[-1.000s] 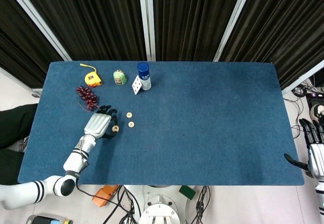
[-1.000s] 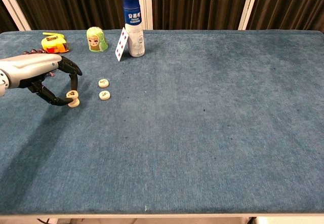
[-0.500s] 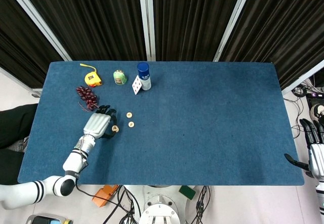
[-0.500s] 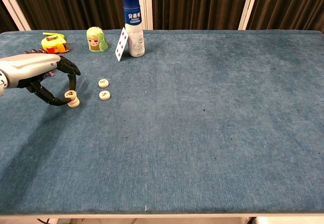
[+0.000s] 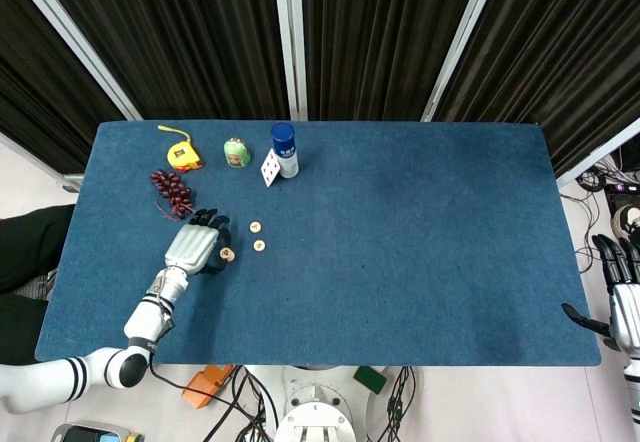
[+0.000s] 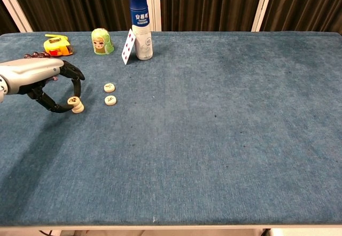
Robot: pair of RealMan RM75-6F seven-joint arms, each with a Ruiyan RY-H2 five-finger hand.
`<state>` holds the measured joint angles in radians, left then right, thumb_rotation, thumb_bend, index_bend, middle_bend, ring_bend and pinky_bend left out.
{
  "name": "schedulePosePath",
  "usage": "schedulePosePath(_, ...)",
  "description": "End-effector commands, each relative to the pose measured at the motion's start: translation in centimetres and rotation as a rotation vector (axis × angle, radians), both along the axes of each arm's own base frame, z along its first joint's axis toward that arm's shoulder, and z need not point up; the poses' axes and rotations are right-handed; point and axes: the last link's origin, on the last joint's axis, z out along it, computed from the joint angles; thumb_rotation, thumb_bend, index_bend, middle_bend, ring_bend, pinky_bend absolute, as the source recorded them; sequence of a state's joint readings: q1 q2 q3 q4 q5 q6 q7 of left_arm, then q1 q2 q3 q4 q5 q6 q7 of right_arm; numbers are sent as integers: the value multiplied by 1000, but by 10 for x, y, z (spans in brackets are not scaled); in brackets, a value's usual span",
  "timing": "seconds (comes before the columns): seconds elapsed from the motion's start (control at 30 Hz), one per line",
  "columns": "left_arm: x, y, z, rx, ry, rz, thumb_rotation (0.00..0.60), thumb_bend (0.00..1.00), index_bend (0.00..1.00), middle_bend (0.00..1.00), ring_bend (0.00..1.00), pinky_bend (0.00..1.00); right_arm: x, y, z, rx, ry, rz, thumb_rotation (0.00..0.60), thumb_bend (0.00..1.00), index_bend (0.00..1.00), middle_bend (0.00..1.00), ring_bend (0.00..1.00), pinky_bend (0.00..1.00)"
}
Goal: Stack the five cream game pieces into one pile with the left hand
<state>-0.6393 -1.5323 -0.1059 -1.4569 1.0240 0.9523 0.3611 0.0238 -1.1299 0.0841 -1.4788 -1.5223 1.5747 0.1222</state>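
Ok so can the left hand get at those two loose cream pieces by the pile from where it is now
Probably yes. The two loose cream pieces lie flat on bare cloth just beyond the left hand, nothing between them but the small pile at its fingers. The bottle and card stand further back.

Robot lab, blue felt table (image 5: 420, 252), black curtains (image 5: 380, 32), floor cables (image 5: 240, 392)

The blue-capped bottle (image 6: 140, 25) bears white Chinese characters on its blue label, too small to read surely.
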Motion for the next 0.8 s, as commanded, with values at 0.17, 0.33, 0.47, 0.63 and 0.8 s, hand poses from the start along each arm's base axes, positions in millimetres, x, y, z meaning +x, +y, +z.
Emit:
schedulePosePath(0.17,1,-1,-1,-4,-1,-2,600,319,425,136,0,8,0,0,0,-1,-1,0,600,154,5,136,0,91)
schedulePosePath(0.33,12,-4,0,-1,-20,-37,600,317,425,136,0,8,0,0,0,-3,-1,-1,600,154,5,136,0,91)
schedulePosePath(0.47,32,0,-5,4,-54,-71,600,314,425,136,0,8,1,-1,0,0,0,6,600,154,5,136,0,91)
schedulePosePath(0.63,57,10,-22,-12,-47,-116,600,296,425,137,0,8,1,-1,0,1,1,8,600,154,5,136,0,91)
schedulePosePath(0.8,70,17,-37,-27,-14,-132,600,283,425,136,0,8,-2,1,1,-5,-1,-5,600,154,5,136,0,91)
